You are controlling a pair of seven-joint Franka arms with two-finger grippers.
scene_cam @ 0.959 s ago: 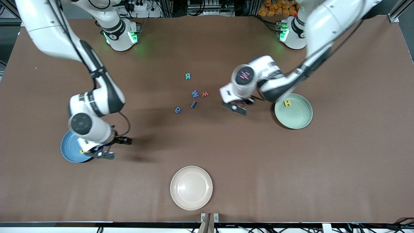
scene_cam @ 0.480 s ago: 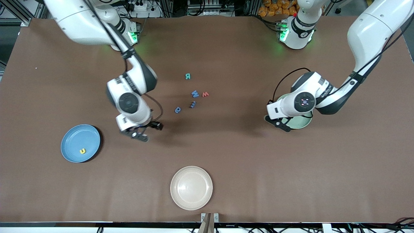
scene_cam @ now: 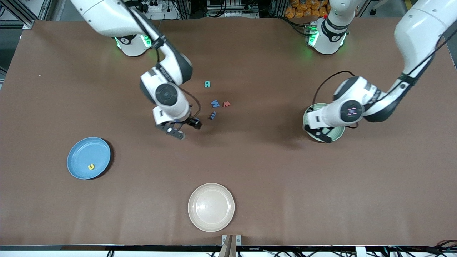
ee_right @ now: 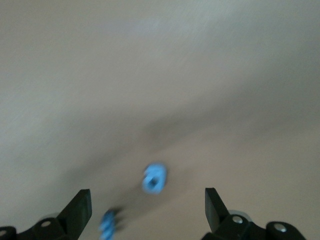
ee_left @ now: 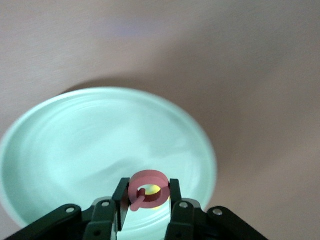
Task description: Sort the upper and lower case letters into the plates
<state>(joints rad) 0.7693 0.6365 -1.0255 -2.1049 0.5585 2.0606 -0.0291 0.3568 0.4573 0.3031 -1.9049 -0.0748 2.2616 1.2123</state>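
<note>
A red letter, round with a small tail like a Q, sits pinched between the fingers of the left gripper, low in the left wrist frame, hanging over the mint green plate. It looks carried there to be dropped among the capitals, and a glimpse of yellow shows through its hole. In the front view that plate lies at centre right, mostly covered by the left gripper. Near the upper middle of the front frame the loose letters wait on the brown table: a teal R, a blue N with a red w just beside it, and a small blue letter lower down. The right gripper hovers just beside that cluster with its fingers spread wide, and its wrist view shows a round blue letter between them, probably its next pick. At lower left the sky blue plate holds a yellow u, so it seems to serve the lower case. A cream plate sits unused at bottom centre.
</note>
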